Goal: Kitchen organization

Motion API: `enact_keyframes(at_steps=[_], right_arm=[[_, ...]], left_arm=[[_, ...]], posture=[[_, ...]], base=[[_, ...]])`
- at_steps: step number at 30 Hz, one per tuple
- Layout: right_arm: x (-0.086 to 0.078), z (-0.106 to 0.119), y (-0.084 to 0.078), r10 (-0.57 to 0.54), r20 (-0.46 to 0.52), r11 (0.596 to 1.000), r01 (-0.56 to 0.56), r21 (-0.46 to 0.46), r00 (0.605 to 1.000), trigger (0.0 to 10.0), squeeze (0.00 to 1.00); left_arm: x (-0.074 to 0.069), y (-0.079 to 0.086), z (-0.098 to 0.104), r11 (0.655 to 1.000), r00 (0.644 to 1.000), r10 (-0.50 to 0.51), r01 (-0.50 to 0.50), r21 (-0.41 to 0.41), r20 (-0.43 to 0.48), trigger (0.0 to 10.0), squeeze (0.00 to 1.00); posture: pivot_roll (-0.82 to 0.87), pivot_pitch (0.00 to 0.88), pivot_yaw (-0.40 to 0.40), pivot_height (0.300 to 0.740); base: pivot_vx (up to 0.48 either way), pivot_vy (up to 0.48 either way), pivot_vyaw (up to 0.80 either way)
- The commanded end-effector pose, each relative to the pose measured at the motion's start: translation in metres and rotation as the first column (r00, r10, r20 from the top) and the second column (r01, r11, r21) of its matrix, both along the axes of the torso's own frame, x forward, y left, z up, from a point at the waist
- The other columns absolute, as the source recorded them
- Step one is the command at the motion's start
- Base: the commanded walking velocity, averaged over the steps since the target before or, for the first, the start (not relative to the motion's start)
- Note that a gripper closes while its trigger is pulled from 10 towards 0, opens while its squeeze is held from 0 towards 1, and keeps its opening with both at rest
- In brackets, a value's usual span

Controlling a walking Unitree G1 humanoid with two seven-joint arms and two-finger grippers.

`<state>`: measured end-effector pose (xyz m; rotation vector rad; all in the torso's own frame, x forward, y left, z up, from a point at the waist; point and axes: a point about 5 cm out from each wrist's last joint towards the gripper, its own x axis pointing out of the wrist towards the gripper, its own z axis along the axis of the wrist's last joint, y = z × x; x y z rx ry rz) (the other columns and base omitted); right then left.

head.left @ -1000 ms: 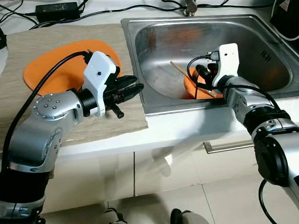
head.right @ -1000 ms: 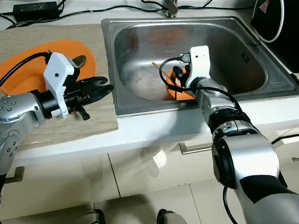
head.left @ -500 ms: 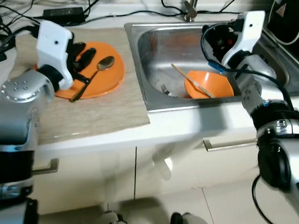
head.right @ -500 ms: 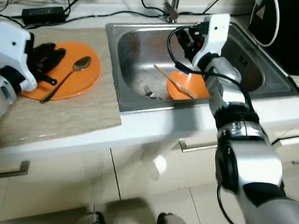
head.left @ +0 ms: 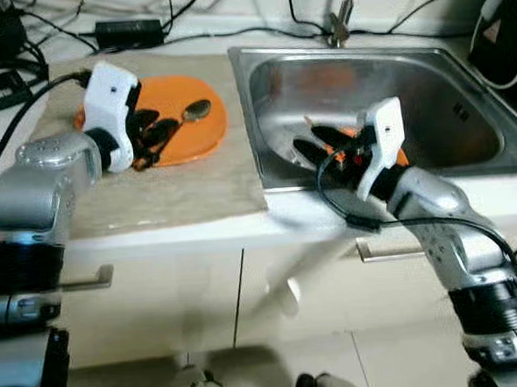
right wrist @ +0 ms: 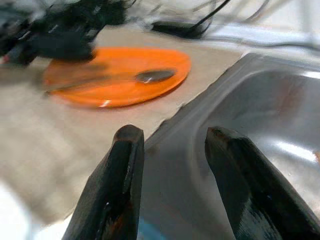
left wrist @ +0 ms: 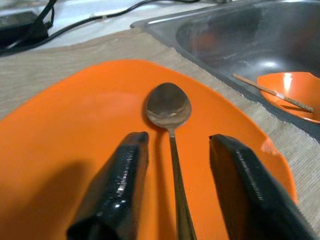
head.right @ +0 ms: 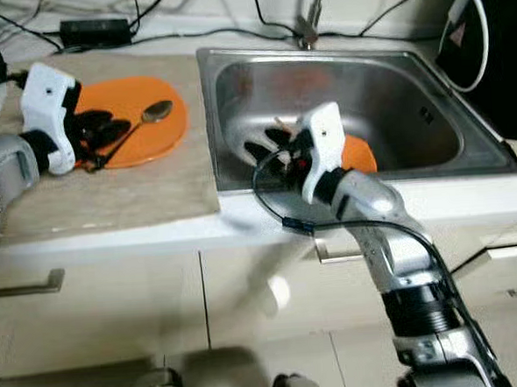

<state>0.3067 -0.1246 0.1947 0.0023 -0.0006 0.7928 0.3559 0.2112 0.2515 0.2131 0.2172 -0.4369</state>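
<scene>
Left end effector (left wrist: 172, 150), fingers spread, straddles the spoon (left wrist: 170, 112) on the orange plate (head.left: 189, 132). Right end effector (right wrist: 172, 145), released, hangs above the sink (head.left: 427, 82) beside the orange bowl (left wrist: 292, 92) holding a chopstick (left wrist: 272, 92).

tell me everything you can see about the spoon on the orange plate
The spoon looks like shiny metal, with an oval bowl and a thin straight handle. It lies flat on the orange plate, which sits on a beige mat beside the sink. Its bowl points toward the sink. The left claw is open, one black finger on each side of the handle, neither visibly touching it. The spoon looks clean and is not lifted.
</scene>
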Motion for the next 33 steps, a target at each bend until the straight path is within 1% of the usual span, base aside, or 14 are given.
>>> enact_keyframes(at_steps=[1, 4, 5, 9, 11, 12, 13, 14, 16, 20, 22, 23, 24, 33], right_arm=[[-0.008, 0.001, 0.001, 0.033, -0.026, 0.999, -0.033, -0.017, 0.999, 10.0, 0.00], [-0.012, 0.000, 0.002, 0.048, -0.042, 0.998, -0.050, -0.027, 0.998, 10.0, 0.00], [-0.018, 0.000, 0.003, 0.074, -0.047, 0.996, -0.076, -0.047, 0.996, 10.0, 0.00], [-0.025, 0.001, 0.004, 0.100, -0.061, 0.993, -0.104, -0.059, 0.993, 10.0, 0.00], [-0.029, 0.002, 0.004, 0.106, -0.075, 0.992, -0.111, -0.064, 0.991, 10.0, 0.00], [-0.030, 0.003, 0.004, 0.108, -0.082, 0.991, -0.113, -0.066, 0.991, 10.0, 0.00], [-0.031, 0.003, 0.003, 0.108, -0.086, 0.991, -0.114, -0.066, 0.990, 10.0, 0.00], [-0.032, 0.003, 0.003, 0.107, -0.090, 0.991, -0.113, -0.066, 0.990, 10.0, 0.00], [-0.033, 0.003, 0.002, 0.103, -0.094, 0.992, -0.110, -0.067, 0.990, 10.0, 0.00], [-0.034, 0.003, 0.002, 0.100, -0.097, 0.992, -0.107, -0.069, 0.990, 10.0, 0.00], [-0.036, 0.002, 0.000, 0.091, -0.108, 0.993, -0.098, -0.069, 0.990, 10.0, 0.00], [-0.036, 0.002, 0.000, 0.091, -0.108, 0.993, -0.098, -0.069, 0.990, 10.0, 0.00], [-0.036, 0.003, -0.001, 0.086, -0.112, 0.993, -0.094, -0.067, 0.990, 10.0, 0.00], [-0.038, 0.003, -0.001, 0.084, -0.120, 0.993, -0.093, -0.072, 0.989, 10.0, 0.00]], left_arm=[[0.004, -0.003, -0.003, 1.000, 0.999, 0.007, -0.006, 0.004, -0.045, 10.0, 1.00], [0.008, -0.001, -0.004, 0.999, 0.999, 0.020, -0.018, 0.034, -0.050, 10.0, 1.00], [0.014, 0.001, -0.006, 0.997, 0.998, 0.038, -0.034, 0.068, -0.048, 10.0, 1.00], [0.020, -0.001, -0.007, 0.997, 0.998, 0.037, -0.034, 0.068, -0.053, 10.0, 1.00], [0.024, -0.006, -0.007, 0.999, 0.998, 0.018, -0.016, 0.042, -0.064, 10.0, 1.00], [0.027, -0.007, -0.007, 0.999, 0.998, 0.020, -0.017, 0.043, -0.062, 10.0, 0.27], [0.029, -0.008, -0.008, 0.999, 0.998, 0.023, -0.020, 0.046, -0.060, 10.0, 0.27], [0.032, -0.010, -0.008, 0.999, 0.998, 0.019, -0.016, 0.042, -0.059, 10.0, 0.00], [0.035, -0.012, -0.011, 1.000, 0.998, 0.015, -0.013, 0.024, -0.067, 10.0, 0.00], [0.037, -0.014, -0.014, 1.000, 0.997, 0.006, -0.003, 0.031, -0.073, 10.0, 0.00], [0.040, -0.016, -0.023, 0.996, 0.996, 0.013, -0.005, 0.087, -0.089, 10.0, 0.00], [0.040, -0.016, -0.023, 0.996, 0.996, 0.013, -0.005, 0.087, -0.089, 10.0, 0.00], [0.042, -0.015, -0.028, 0.993, 0.995, 0.027, -0.014, 0.118, -0.101, 10.0, 0.00], [0.045, -0.013, -0.039, 0.984, 0.990, 0.055, -0.032, 0.175, -0.126, 10.0, 0.00]], posture=[[0.07, 0.048, -0.085, 0.740], [0.07, 0.051, -0.085, 0.740], [0.07, 0.047, -0.081, 0.740], [0.07, 0.046, -0.079, 0.740], [0.06, 0.046, -0.078, 0.740], [0.06, 0.047, -0.076, 0.740], [0.06, 0.047, -0.076, 0.740], [0.06, 0.046, -0.072, 0.740], [0.05, 0.044, -0.070, 0.740], [0.05, 0.046, -0.069, 0.740], [0.05, 0.046, -0.067, 0.740], [0.05, 0.046, -0.067, 0.740], [0.05, 0.049, -0.065, 0.740], [0.04, 0.049, -0.062, 0.740]], base=[[0.000, 0.000, 0.00], [0.000, 0.000, 0.00], [0.000, 0.000, 0.00], [0.000, 0.000, 0.00], [0.000, 0.000, 0.00], [0.000, 0.000, 0.00], [0.000, 0.000, 0.00], [0.000, 0.000, 0.00], [0.000, 0.000, 0.00], [0.000, 0.000, 0.00], [0.000, 0.000, 0.00], [0.000, 0.000, 0.00], [0.000, 0.000, 0.00], [0.000, 0.000, 0.00]])
